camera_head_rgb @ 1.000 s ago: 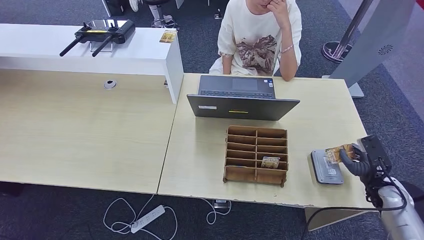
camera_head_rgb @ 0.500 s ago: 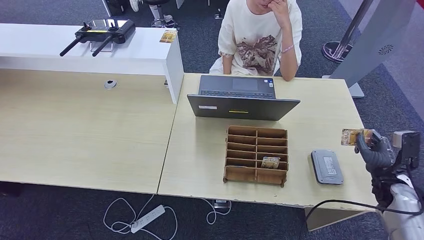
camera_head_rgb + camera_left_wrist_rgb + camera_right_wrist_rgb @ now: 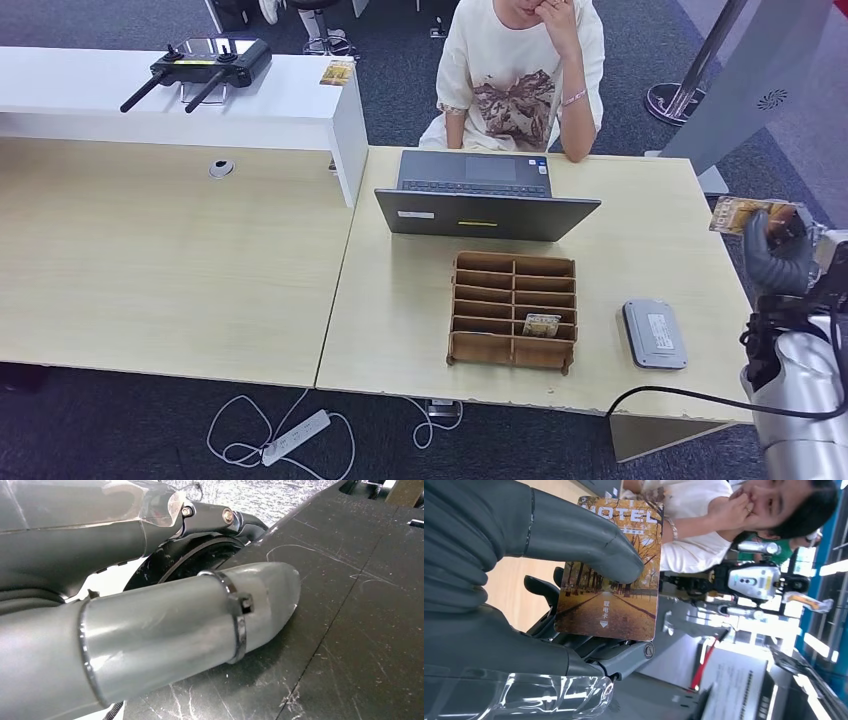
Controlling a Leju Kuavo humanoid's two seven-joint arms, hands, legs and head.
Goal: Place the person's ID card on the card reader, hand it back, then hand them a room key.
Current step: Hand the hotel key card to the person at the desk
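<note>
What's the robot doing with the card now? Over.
Right hand pinching card, raised beyond desk edge. Card reader bare. Nothing blocking. Over.

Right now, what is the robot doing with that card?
The robot's right hand pinches an orange autumn-picture card marked HOTEL up in the air, off the right edge of the pale wooden desk. The grey flat card reader lies bare on the desk. A person in a cream T-shirt sits behind a grey laptop. Another small card sits in the brown wooden slotted box.
</note>
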